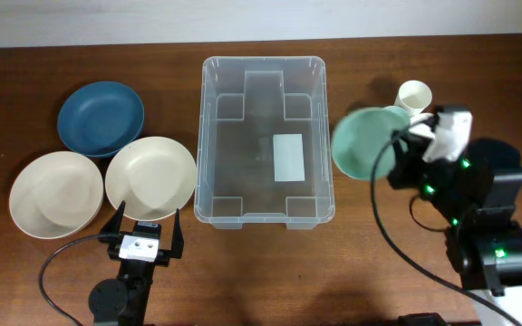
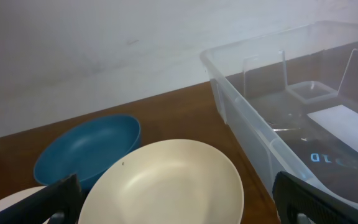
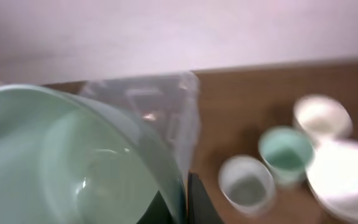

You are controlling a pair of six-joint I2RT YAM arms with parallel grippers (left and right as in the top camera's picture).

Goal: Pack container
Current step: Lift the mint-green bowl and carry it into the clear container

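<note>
**A:** Holding what, on the right?

**B:** Pinching the rim of a mint-green bowl [image 1: 362, 143] between the closed fingers of the right gripper [image 1: 397, 149]. Tilted, blurred, gripped at one edge only.

**A:** And the clear plastic container [image 1: 265, 136]?

**B:** Ahead of those fingers, just past the bowl. Nothing in it yet but a white label [image 1: 288, 158].

**A:** Worried about what?

**B:** Slipping from so thin a pinch. Also clipping the near wall if lowered too early, and shoving the bin.

**A:** Left side?

**B:** Left gripper [image 1: 149, 220] spread wide, holding nothing, just in front of a cream bowl [image 1: 150, 177]. Could knock it into the blue bowl [image 1: 101, 117] beyond if driven forward low.
</note>
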